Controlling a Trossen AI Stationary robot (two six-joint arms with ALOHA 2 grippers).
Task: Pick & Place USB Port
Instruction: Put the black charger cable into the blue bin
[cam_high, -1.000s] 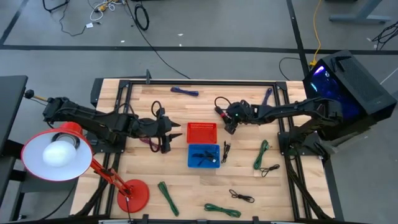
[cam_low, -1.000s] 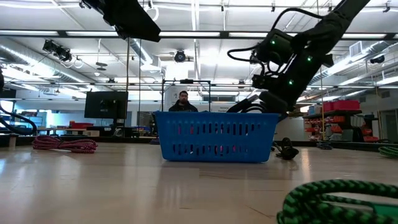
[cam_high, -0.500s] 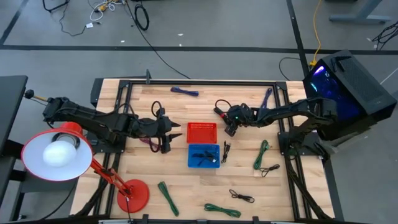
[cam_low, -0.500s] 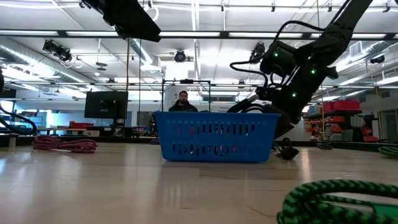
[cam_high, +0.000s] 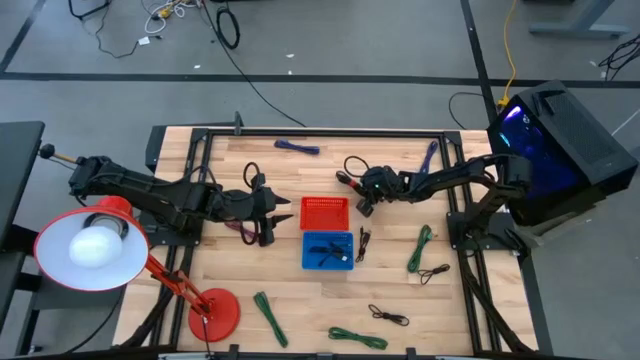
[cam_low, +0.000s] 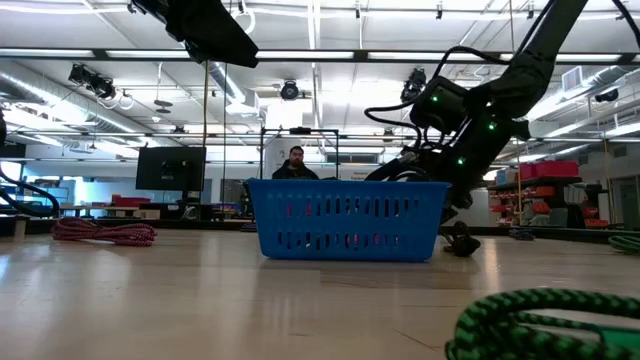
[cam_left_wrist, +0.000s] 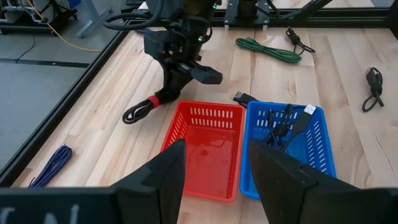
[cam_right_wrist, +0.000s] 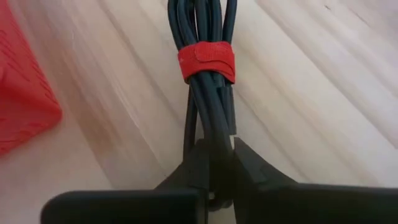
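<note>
Lowered, right gripper reaches low beside red basket, clenching black cable.

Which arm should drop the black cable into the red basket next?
Right. Its tool is shut on the black cable, just beside the red basket. The left tool is open and holds nothing.

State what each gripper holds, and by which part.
The right gripper is shut on the black coiled cable with a red strap, clamping the bundle just below that strap, near the red plastic basket. The left gripper is open, holding nothing.
</note>
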